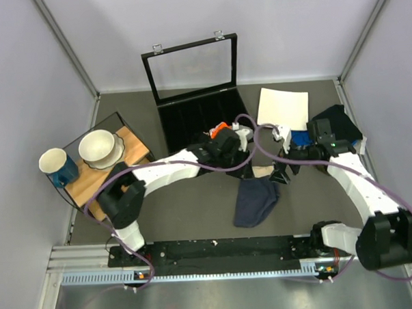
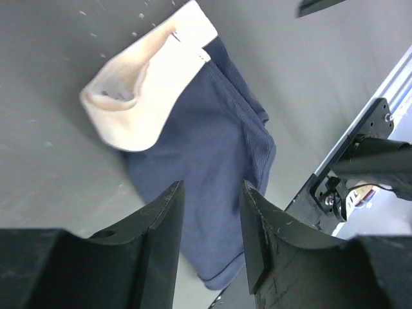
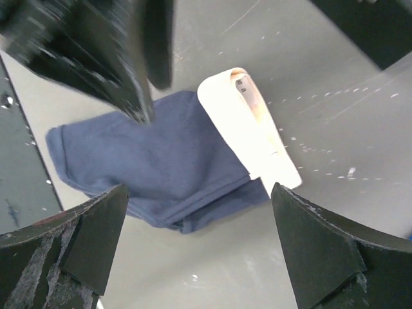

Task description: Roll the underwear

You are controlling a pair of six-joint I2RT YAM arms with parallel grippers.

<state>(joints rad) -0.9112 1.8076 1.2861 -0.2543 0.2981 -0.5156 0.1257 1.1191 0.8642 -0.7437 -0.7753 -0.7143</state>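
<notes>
The grey counter (image 1: 195, 210) fills the top view between pale walls. At 12 o'clock on it stands a black case (image 1: 201, 117) with its glass lid propped upright. At 9 o'clock lies a wooden board (image 1: 91, 176). At 1 o'clock, just right of the case, lies a white sheet (image 1: 282, 107).

The underwear (image 1: 256, 201) lies on the counter at about 5 o'clock from the middle, between the two arms and nearer the right one. It is folded into a long navy strip, unrolled. Its pale waistband (image 1: 263, 171) is at the strip's 12 o'clock end, and the navy body runs toward 7 o'clock. From the left wrist the waistband (image 2: 145, 90) is seen curled up into an open loop.

On the board sit a cream bowl (image 1: 100, 147) and, at its 8 o'clock, a blue mug (image 1: 56, 164) with a pale inside.

The left hand (image 2: 209, 232) hovers over the navy fabric. Its fingers stand a narrow gap apart with nothing between them. The right hand (image 3: 199, 251) is spread wide and released, empty, above the underwear (image 3: 148, 174). The waistband (image 3: 248, 122) is toward 1 o'clock in its view.
</notes>
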